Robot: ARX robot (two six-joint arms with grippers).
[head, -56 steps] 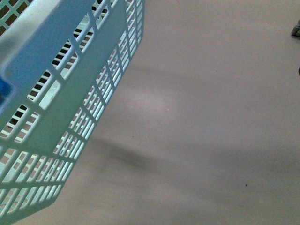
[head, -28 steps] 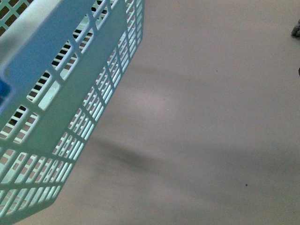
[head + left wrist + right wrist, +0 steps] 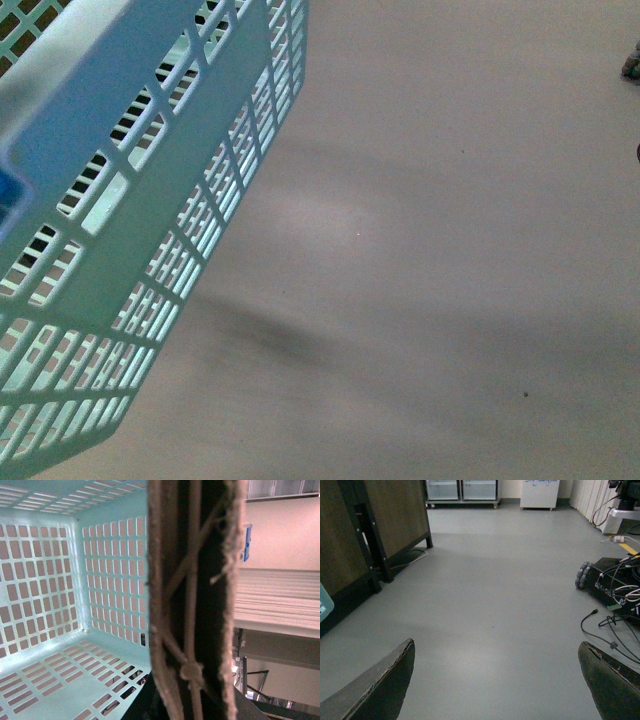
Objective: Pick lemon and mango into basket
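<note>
The aqua slotted basket [image 3: 130, 200] hangs tilted above the floor and fills the left of the front view. The left wrist view looks into the basket [image 3: 50, 605]; its slotted floor and walls hold no fruit in the part that shows. The brown handle [image 3: 190, 580] runs right across that view, and my left gripper [image 3: 190, 705] is shut on it. My right gripper [image 3: 495, 644] is open over bare grey floor, nothing between its fingers. The lemon and the mango are out of view.
A grey floor [image 3: 450, 250] lies below. In the right wrist view, wood-panelled furniture on black frames [image 3: 370, 530] stands on one side, and a wheeled base with tangled cables [image 3: 615, 580] on the other. Cabinets [image 3: 539, 492] line the far wall.
</note>
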